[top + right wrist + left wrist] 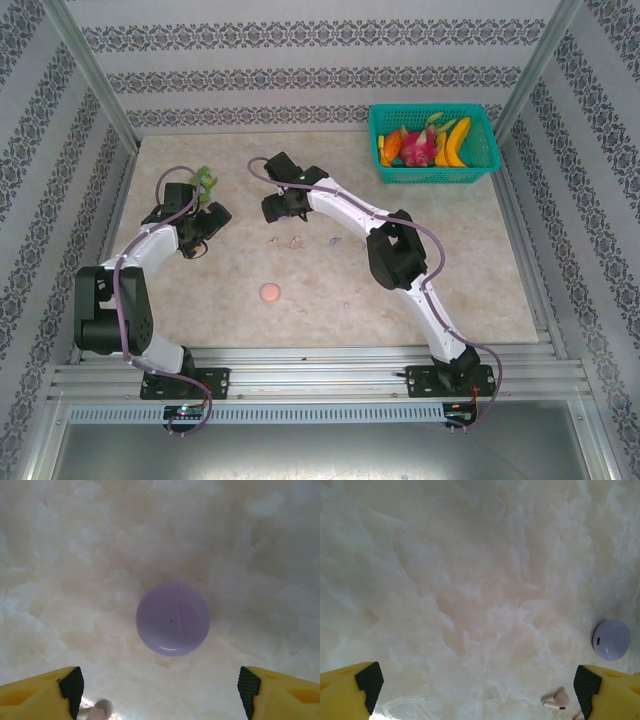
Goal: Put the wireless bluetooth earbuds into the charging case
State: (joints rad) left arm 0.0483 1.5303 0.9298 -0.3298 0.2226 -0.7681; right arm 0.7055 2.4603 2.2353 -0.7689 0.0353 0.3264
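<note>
1. You'll see two arms in glossy white shells, the left arm (150, 243) and the right arm (345, 208); bulky black joint housings (392, 255) break up the white;
2. a mauve-grey cable (122, 300) runs loosely along each arm;
3. each arm stands on a black base block (180, 385);
4. your left gripper (477, 682) has yellow plastic fingers (340, 692) faced with black textured pads (369, 680);
5. your right gripper (160, 685) matches: yellow fingers, black pads.

No lettering, label, brand, number or sign can be read on any surface here; nothing is legible.
</note>
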